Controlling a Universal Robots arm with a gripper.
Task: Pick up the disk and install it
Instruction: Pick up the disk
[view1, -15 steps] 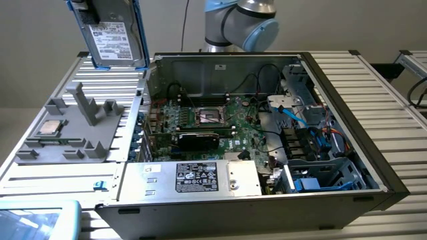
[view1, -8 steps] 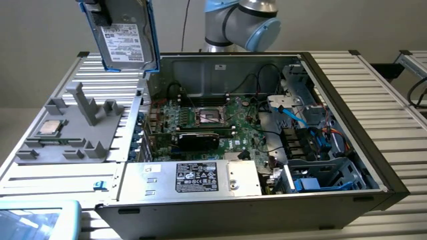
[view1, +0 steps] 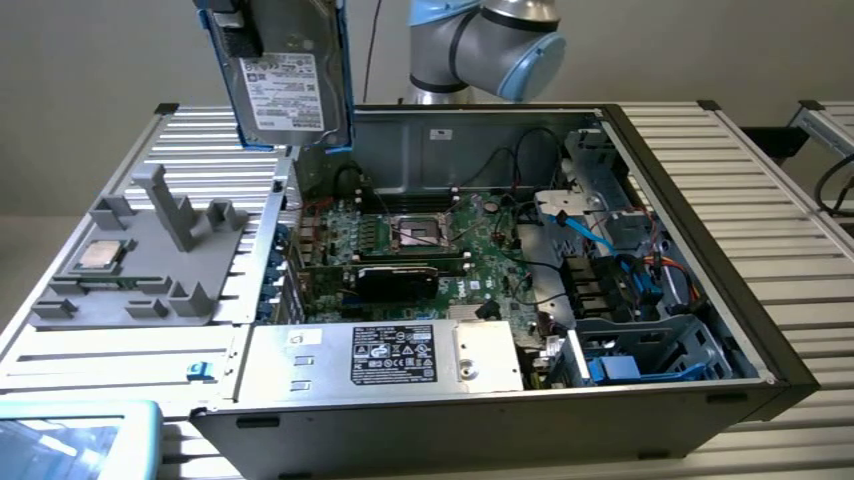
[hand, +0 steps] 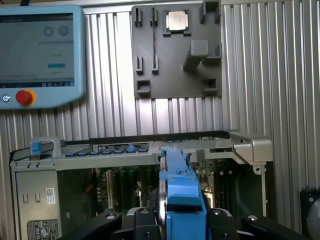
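Observation:
The disk (view1: 283, 85), a silver-grey hard drive with a white label and blue rails, hangs upright high above the back left corner of the open computer case (view1: 694, 180). In the wrist view I look along its edge: the blue rail of the disk (hand: 180, 185) runs between the black fingers (hand: 145, 220) of my gripper (hand: 182, 222), which is shut on it. Below the disk lie the case's left wall and the motherboard (view1: 427, 240).
A grey fixture tray (view1: 147, 260) with a small CPU chip (view1: 100, 255) sits on the ribbed table at the exterior view's left. A grey power supply with a black label (view1: 400, 355) fills the case's front. A blue-railed drive cage (view1: 641, 350) is at front right. A teach pendant (view1: 74, 440) lies at the front left.

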